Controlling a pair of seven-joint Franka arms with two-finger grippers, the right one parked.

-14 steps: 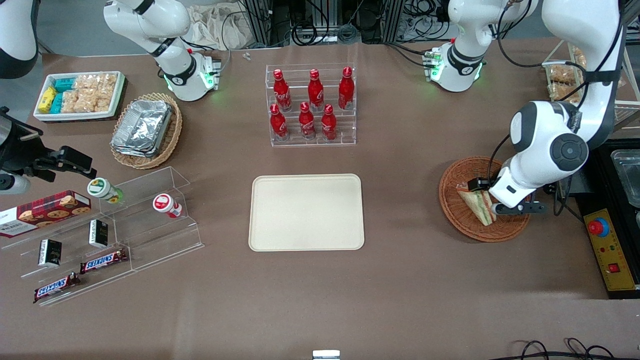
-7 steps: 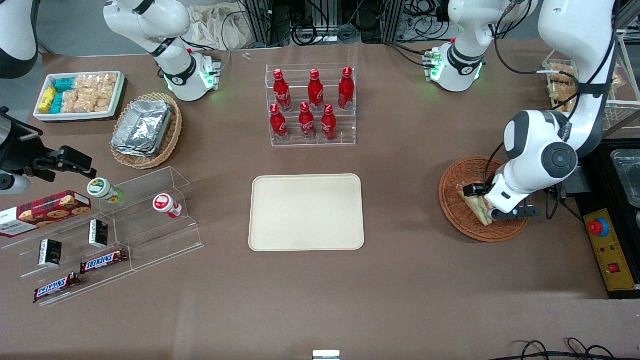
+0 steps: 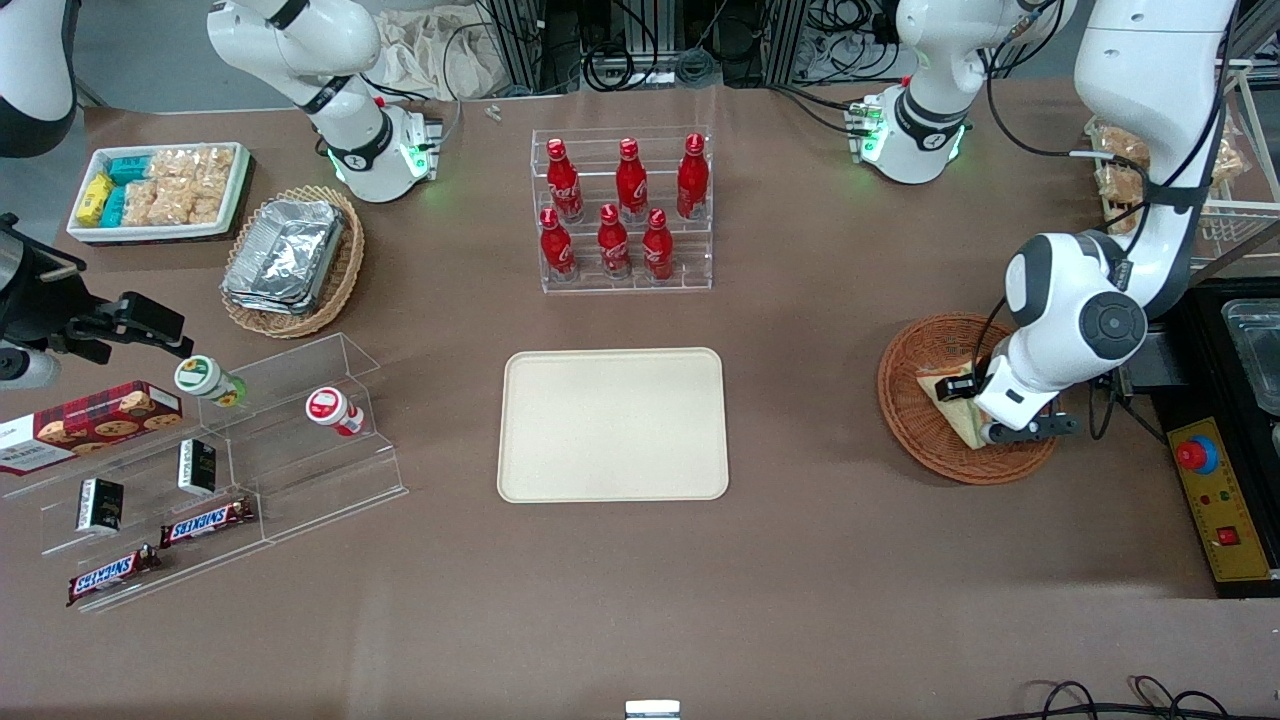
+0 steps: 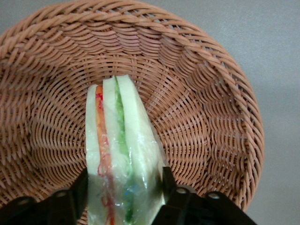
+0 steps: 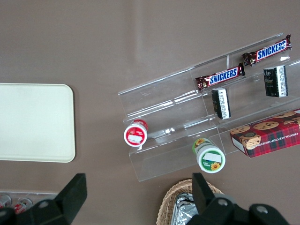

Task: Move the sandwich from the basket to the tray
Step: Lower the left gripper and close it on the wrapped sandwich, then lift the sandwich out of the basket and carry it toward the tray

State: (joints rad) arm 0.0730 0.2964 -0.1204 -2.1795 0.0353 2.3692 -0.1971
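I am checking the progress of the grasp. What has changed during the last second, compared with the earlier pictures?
The gripper came down lower over the basket, and its fingers now stand on both sides of the sandwich, touching its wrap. The sandwich lies in the basket as before, not lifted. The tray remains bare.

Sandwich (image 4: 123, 154): white bread, orange-red and green filling stripes, clear glossy wrap. Basket (image 4: 206, 98): reddish-brown woven wicker. Gripper (image 4: 123, 199) over basket, at sandwich: black fingers (image 4: 79, 192). Tray (image 3: 613, 424): plain cream-beige. Table (image 3: 800, 560): matte brown. Cola bottles (image 3: 620, 210): red, white script, in clear rack. Foil trays (image 3: 283, 255): silver, in tan wicker basket (image 3: 345, 270). Snickers bars (image 5: 220, 77): brown wrapper, blue lettering on white. Cookie box (image 5: 269, 131): red tartan.
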